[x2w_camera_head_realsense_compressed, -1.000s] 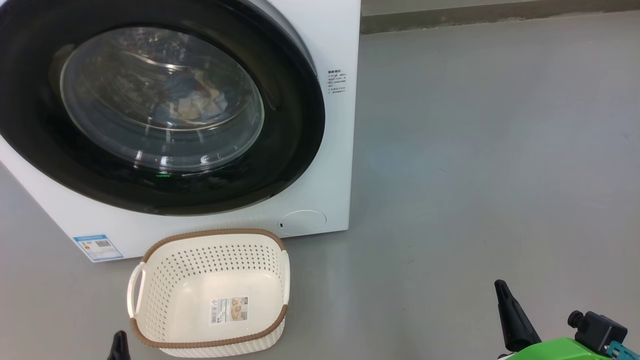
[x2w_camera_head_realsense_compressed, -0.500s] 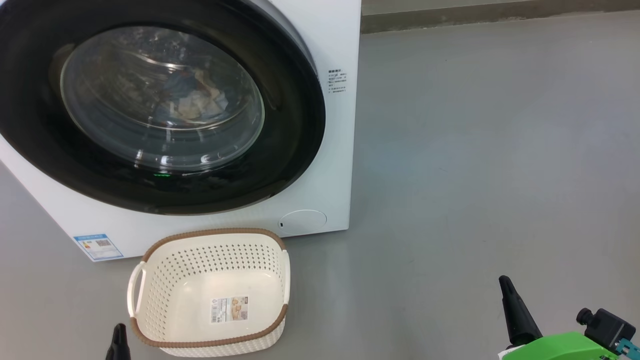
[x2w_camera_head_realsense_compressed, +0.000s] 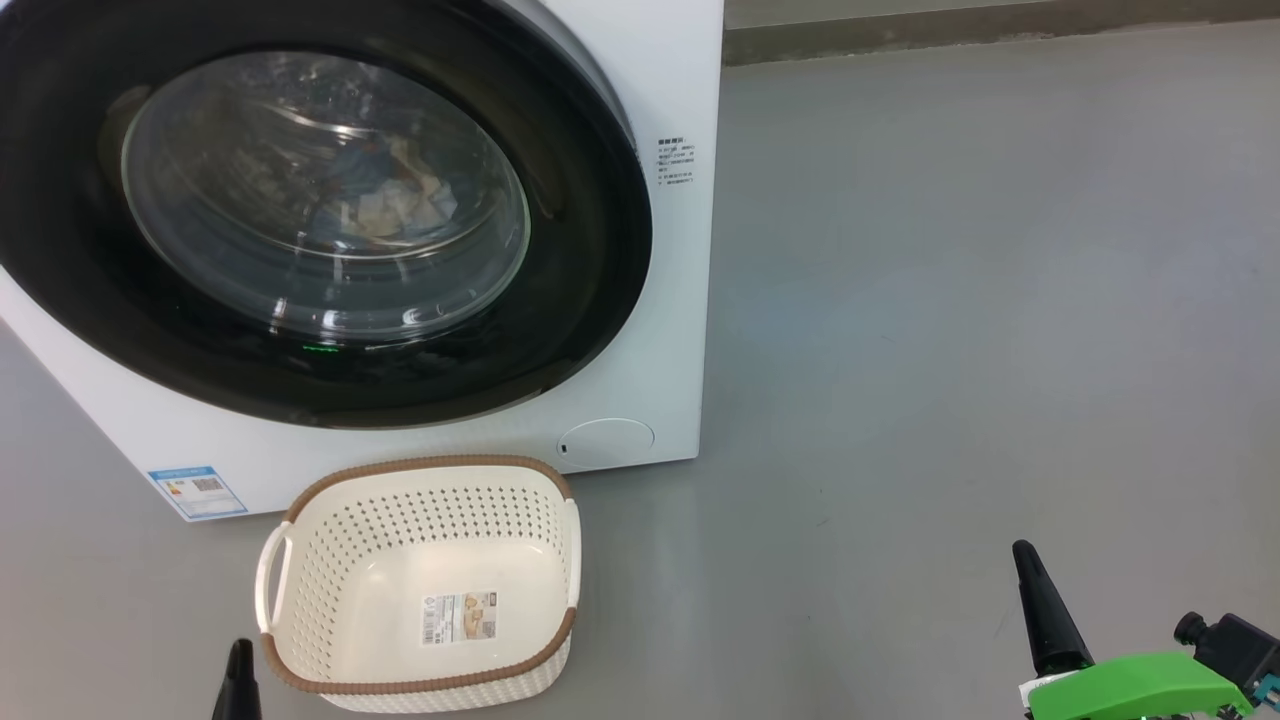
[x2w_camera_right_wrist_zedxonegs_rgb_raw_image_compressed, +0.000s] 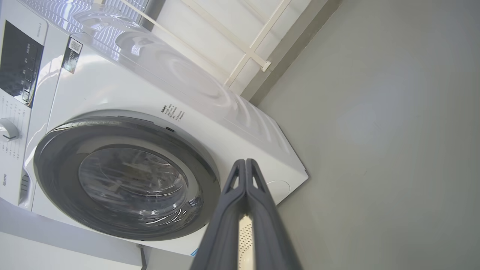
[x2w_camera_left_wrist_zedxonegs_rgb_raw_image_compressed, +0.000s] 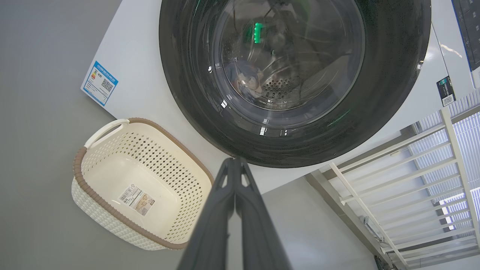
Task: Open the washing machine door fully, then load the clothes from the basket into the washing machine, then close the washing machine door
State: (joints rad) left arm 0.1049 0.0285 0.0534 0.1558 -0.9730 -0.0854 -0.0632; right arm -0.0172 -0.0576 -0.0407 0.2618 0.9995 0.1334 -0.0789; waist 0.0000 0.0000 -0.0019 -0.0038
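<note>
Washing machine door (x2w_camera_head_realsense_compressed: 320, 360) shut over the clothes (x2w_camera_head_realsense_compressed: 390, 200), basket (x2w_camera_head_realsense_compressed: 420, 466) empty; left pincer (x2w_camera_head_realsense_compressed: 238, 660) and right pincer (x2w_camera_head_realsense_compressed: 1025, 560), both closed on nothing, likely need only back away without nudging the basket.

A smooth grey floor (x2w_camera_head_realsense_compressed: 950, 300) spreads wide, matte, with a few small dark specks and soft, even light on it. Along the floor's far edge runs a darker grey-brown skirting (x2w_camera_head_realsense_compressed: 1000, 30). Above the floor's edge stands a pale wall (x2w_camera_right_wrist_zedxonegs_rgb_raw_image_compressed: 210, 26) crossed by white bars (x2w_camera_left_wrist_zedxonegs_rgb_raw_image_compressed: 462, 168). Behind the bars, ribbed panels (x2w_camera_left_wrist_zedxonegs_rgb_raw_image_compressed: 431, 157) glow bright.
</note>
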